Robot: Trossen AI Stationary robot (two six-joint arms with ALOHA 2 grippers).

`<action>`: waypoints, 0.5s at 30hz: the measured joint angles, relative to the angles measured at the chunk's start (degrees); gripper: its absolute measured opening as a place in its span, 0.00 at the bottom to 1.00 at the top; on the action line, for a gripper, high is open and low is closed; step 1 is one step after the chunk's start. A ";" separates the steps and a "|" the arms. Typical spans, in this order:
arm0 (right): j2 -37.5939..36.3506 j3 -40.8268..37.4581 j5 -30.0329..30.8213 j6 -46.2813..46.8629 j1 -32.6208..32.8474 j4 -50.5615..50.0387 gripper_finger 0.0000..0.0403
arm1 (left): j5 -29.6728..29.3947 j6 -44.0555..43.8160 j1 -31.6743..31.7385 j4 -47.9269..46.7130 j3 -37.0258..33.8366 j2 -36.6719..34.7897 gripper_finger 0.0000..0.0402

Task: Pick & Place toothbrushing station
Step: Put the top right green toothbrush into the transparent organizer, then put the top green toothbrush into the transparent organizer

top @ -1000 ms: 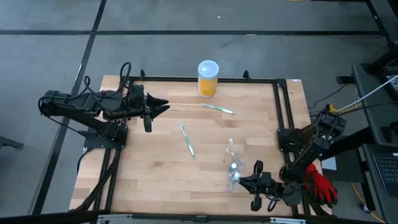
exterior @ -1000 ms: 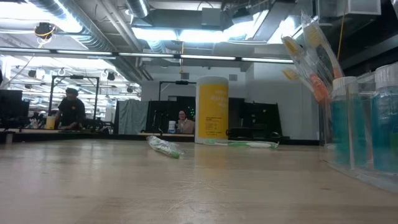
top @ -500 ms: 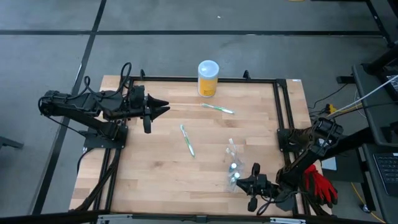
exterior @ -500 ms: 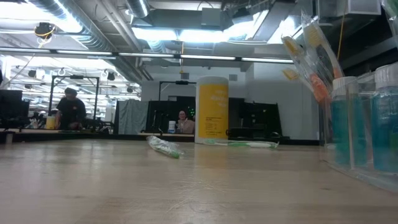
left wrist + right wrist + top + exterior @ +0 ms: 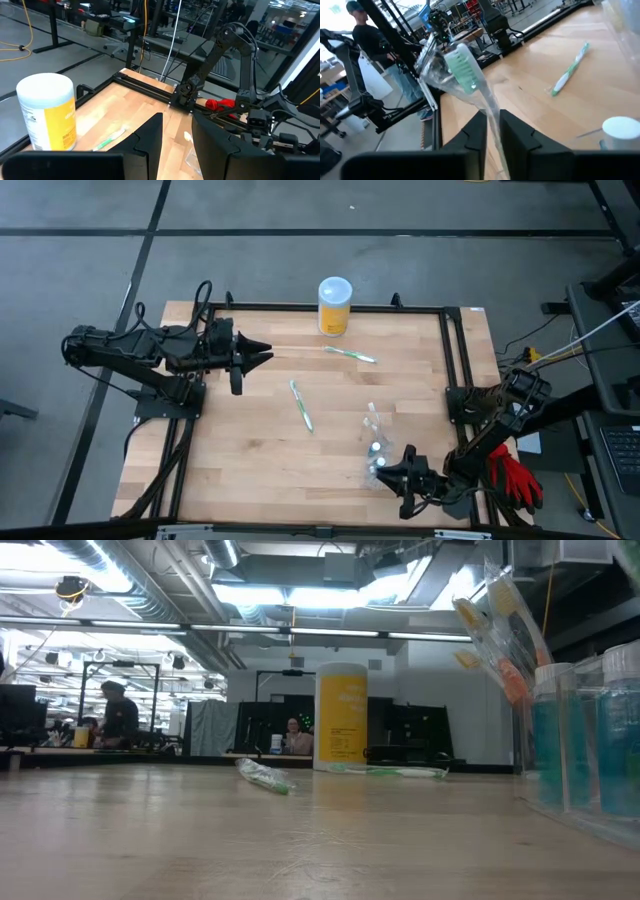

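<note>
My right hand (image 5: 392, 476) is held well above the near right corner of the wooden counter (image 5: 250, 450), its fingers nearly together on the clear wrapping of a packaged toothbrush (image 5: 461, 67). In the right wrist view, the film runs down into the narrow gap between the two dark fingers, and the green-bristled head stands up tilted beyond them. From above, that same clear packaging (image 5: 374, 442) is a pale glinting patch just beside my hand, and its contents are hard to make out there.

My left hand (image 5: 258, 355) waits over the far left part of the counter, fingers apart (the gap shows plainly in its own wrist view), holding nothing.

A loose green-and-white toothbrush (image 5: 301, 405) lies flat near the counter's middle. A second one (image 5: 350, 355) lies near the far edge, close to the yellow jar (image 5: 334, 306) with the white lid.

At counter height, the teal-blue tubes (image 5: 552, 745) in clear plastic crowd the right edge and are cut off by the frame. Wrapped brush heads (image 5: 492, 625) lean above them. A white cap (image 5: 621, 126) shows at the corner of the right wrist view, partly cut off.

A person in dark clothes (image 5: 367, 37) stands beyond the counter, and others (image 5: 118, 715) appear small in the room behind.
</note>
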 joint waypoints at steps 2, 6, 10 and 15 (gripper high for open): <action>0.00 0.00 0.03 2.25 -0.10 -0.53 0.17 | 0.06 0.00 0.00 0.00 0.00 0.00 0.25; 0.00 0.00 0.10 3.97 -0.11 -0.64 0.26 | 0.10 0.00 0.00 -0.02 0.00 0.00 0.25; 0.00 0.00 0.11 3.99 -0.11 -0.62 0.36 | 0.10 0.17 0.00 -0.02 0.00 0.00 0.25; 0.00 0.00 -0.97 5.95 -0.11 -0.60 0.45 | 0.12 0.40 0.00 -0.04 0.00 0.00 0.25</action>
